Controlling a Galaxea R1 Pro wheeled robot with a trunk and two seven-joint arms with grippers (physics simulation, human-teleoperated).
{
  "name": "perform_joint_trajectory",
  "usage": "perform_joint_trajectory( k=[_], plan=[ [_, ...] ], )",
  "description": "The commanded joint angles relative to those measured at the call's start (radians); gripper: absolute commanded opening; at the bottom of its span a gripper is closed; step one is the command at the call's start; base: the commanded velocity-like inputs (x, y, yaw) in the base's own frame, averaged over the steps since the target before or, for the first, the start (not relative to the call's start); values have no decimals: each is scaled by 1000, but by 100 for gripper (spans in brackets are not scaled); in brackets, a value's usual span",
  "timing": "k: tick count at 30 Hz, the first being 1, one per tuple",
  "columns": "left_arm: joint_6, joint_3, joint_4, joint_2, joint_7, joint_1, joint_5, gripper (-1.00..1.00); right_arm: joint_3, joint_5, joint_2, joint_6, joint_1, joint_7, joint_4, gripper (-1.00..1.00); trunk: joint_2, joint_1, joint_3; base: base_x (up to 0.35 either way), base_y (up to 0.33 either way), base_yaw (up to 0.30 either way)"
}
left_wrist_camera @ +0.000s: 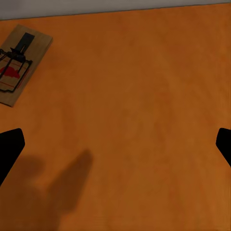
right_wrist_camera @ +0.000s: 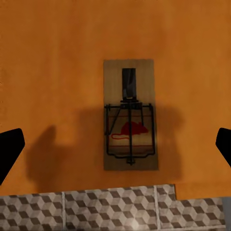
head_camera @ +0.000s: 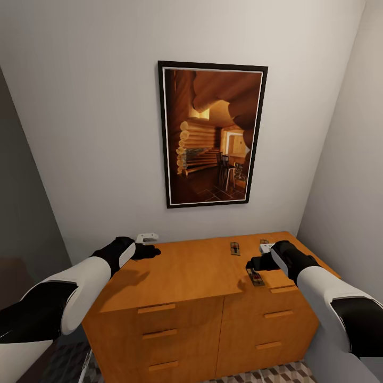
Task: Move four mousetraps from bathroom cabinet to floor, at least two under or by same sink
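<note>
1. Right gripper [right_wrist_camera: 115,144] spread wide, empty; a mousetrap [right_wrist_camera: 129,115] lies centred between its fingers, on the cabinet [head_camera: 186,271] top near the front edge.
2. Left gripper [left_wrist_camera: 115,144] spread wide, empty; second mousetrap [left_wrist_camera: 19,62] off beyond one fingertip.
3. No trap seen on bathroom floor [right_wrist_camera: 96,211] yet.

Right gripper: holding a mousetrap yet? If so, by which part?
Nothing held. The right gripper is open above a mousetrap lying flat near the cabinet top's front edge; its fingertips sit wide apart, clear of the trap.
</note>
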Motion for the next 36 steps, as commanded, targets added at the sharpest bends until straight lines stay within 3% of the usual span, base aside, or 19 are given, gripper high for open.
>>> perform_joint_trajectory(
  k=[1,36],
  plan=[
    [5,-9,-1,0,0,-1,10,100,7,-3,-1,5,-1,4,-2,100,-2,1,-2,0,0,0],
    [5,-9,-2,-19,1,-1,8,100,7,1,-3,-1,-1,24,-2,100,-2,1,-2,0,0,0]
  ],
)
